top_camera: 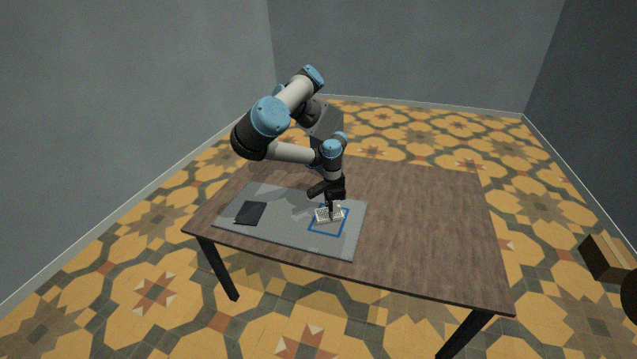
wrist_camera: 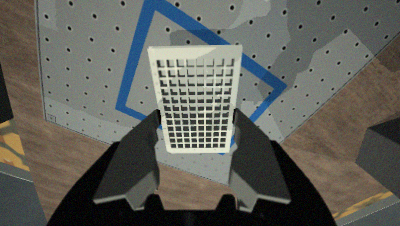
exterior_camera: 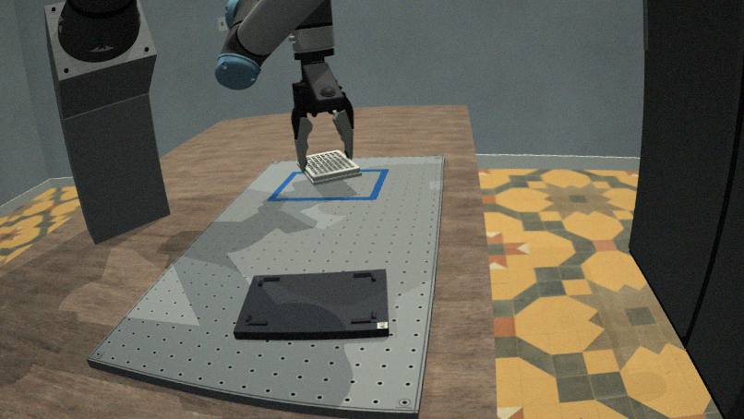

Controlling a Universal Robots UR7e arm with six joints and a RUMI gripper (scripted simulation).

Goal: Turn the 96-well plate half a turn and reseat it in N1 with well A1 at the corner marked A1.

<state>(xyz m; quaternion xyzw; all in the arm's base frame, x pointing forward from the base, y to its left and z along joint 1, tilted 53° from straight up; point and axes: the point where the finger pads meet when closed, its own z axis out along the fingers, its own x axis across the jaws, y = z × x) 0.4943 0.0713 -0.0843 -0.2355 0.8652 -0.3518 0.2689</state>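
My gripper (top_camera: 330, 213) (exterior_camera: 324, 159) (wrist_camera: 197, 110) is shut on the white 96-well plate (top_camera: 324, 215) (exterior_camera: 332, 167) (wrist_camera: 197, 85), with one finger on each long side. It holds the plate level, a little above the grey perforated board (top_camera: 276, 222) (exterior_camera: 405, 249) (wrist_camera: 75, 75). The plate hangs over the far part of a blue marked rectangle (top_camera: 324, 232) (exterior_camera: 322, 197) (wrist_camera: 132, 65), turned at an angle to its lines. The black plate nest N1 (top_camera: 250, 213) (exterior_camera: 312, 304) lies empty at the board's other end, with a small white tag (exterior_camera: 382, 325) at one corner.
The board lies on a brown wooden table (top_camera: 423, 222) (exterior_camera: 78, 291). The arm's dark pedestal (exterior_camera: 109, 129) stands at the table's left. A tall dark cabinet (exterior_camera: 692, 156) stands off the table to the right. A brown box (top_camera: 606, 258) lies on the floor.
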